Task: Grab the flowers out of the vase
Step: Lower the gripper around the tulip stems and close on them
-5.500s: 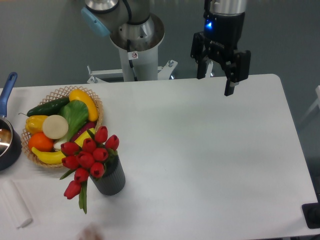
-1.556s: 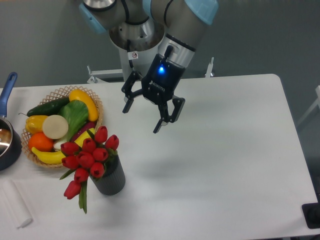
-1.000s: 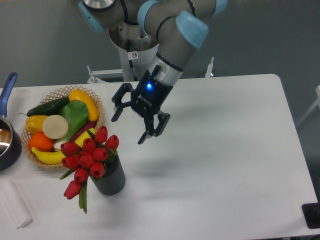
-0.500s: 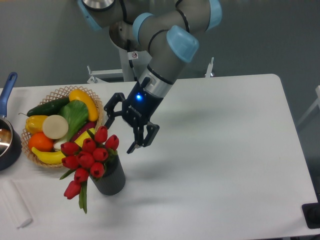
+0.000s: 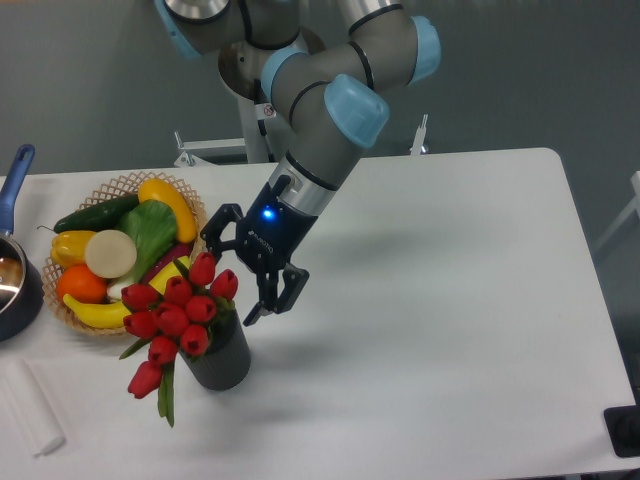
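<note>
Jaws stand spread wide and hold nothing; the gripper (image 5: 231, 273) hangs tilted, its 2 fingers pointing down and to the left toward the top of the bunch. One finger (image 5: 213, 237) sits just above the upper buds, the other (image 5: 272, 297) just to the right of them, so the opening faces the flowers (image 5: 178, 308) without clasping them yet. That slant seems chosen to match the lean of the bunch, which tips left out of the vase (image 5: 219, 354).

The flowers are in the vase, red buds clustered above its rim, with 1 bud and some green leaves drooping over the left side. The vase stands upright on the white table (image 5: 430, 300), just in front of the wicker basket (image 5: 120, 186) of fruit and vegetables. Whether they touch I cannot tell.

Grasping has not begun; my guess is the next move must bring the fingers lower, around the stems under the buds, rather than squeezing the heads. Risk: a sideways pull could tip the light-looking vase.

At the far left edge sits a blue-handled pot (image 5: 14, 280).
</note>
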### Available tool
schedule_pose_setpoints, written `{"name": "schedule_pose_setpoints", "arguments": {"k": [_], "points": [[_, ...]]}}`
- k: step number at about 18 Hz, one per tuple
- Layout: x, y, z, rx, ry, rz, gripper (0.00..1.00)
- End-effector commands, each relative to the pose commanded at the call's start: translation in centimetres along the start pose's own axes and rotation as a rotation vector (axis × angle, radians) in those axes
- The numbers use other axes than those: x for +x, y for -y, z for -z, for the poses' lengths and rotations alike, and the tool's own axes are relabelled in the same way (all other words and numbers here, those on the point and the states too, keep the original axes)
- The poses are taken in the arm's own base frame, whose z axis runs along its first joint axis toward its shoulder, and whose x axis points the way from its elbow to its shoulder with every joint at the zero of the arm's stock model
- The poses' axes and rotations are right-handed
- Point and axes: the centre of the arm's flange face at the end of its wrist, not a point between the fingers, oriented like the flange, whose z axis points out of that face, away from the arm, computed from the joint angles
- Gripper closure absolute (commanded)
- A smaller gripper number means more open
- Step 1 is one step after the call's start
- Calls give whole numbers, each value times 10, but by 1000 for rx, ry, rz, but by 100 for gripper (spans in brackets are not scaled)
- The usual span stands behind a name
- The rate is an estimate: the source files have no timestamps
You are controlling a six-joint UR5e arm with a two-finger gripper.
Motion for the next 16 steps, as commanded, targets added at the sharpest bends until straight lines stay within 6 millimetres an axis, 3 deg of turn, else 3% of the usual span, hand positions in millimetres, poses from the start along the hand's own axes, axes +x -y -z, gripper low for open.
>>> {"name": "schedule_pose_setpoints", "arguments": {"k": [8, 16], "points": [[4, 4, -27, -2, -23, 20, 0], [16, -3, -34, -12, -41, 23, 0]]}}
